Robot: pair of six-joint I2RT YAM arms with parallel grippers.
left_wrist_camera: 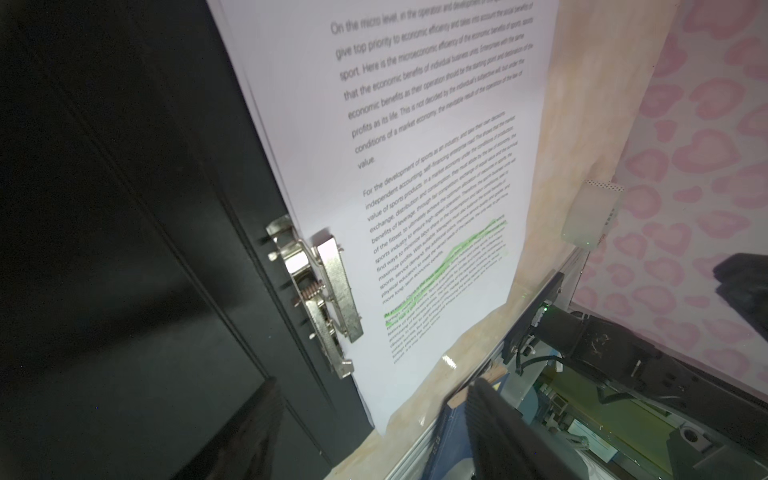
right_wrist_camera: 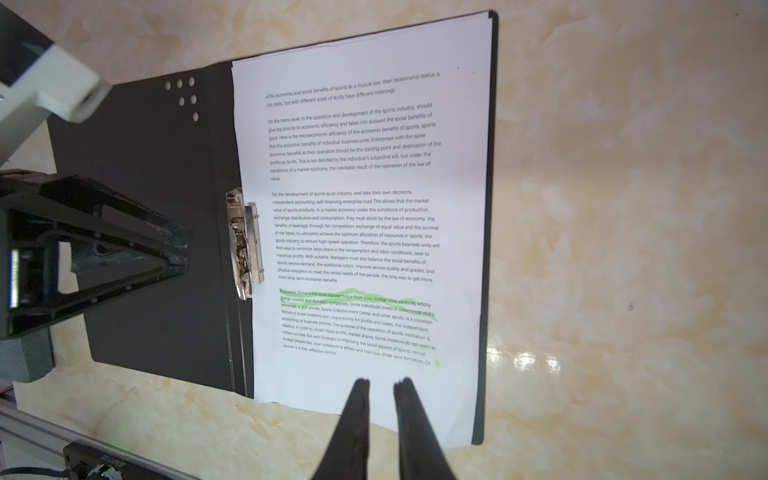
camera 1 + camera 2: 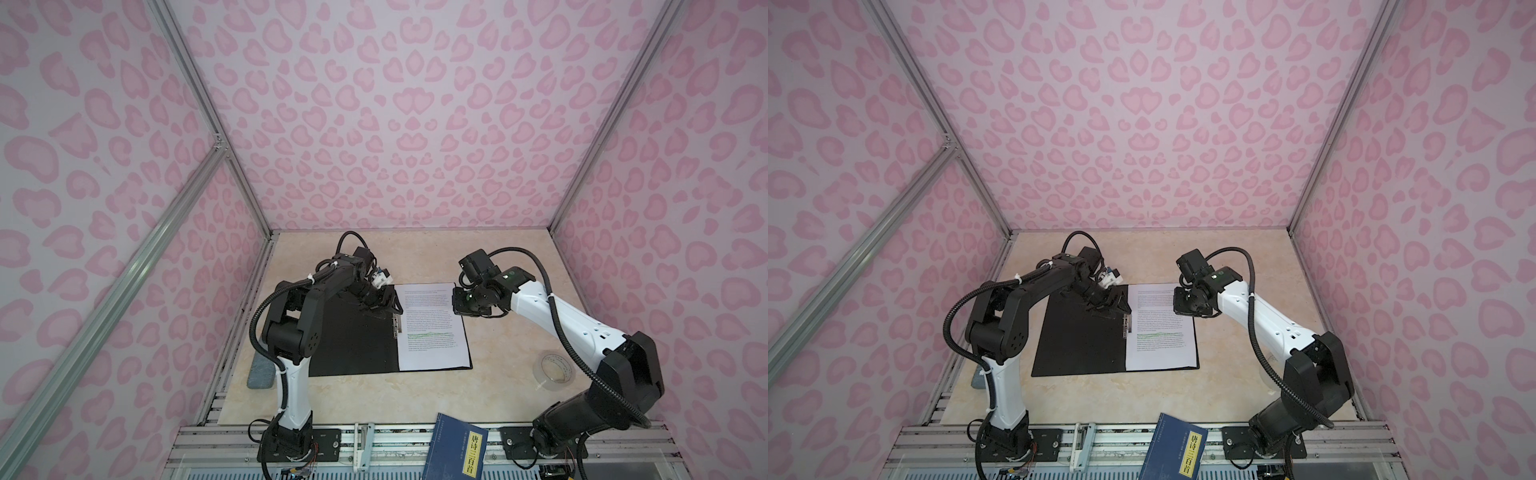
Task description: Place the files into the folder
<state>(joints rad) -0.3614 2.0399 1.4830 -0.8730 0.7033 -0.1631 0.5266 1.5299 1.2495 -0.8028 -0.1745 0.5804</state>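
In both top views the book (image 3: 455, 446) is cut off by the bottom edge, the left arm (image 3: 316, 299) covers the upper left of the folder (image 3: 345, 349), and print on the files (image 3: 432, 353) is too small to read.

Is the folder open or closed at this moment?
Open. The folder lies flat with its black inside facing up, the metal clip shows at the spine, and the files lie on one half.

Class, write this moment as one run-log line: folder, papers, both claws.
folder: open flat | papers: on its right half, edge under clip | left claw: open above folder | right claw: narrowly open, empty, over papers
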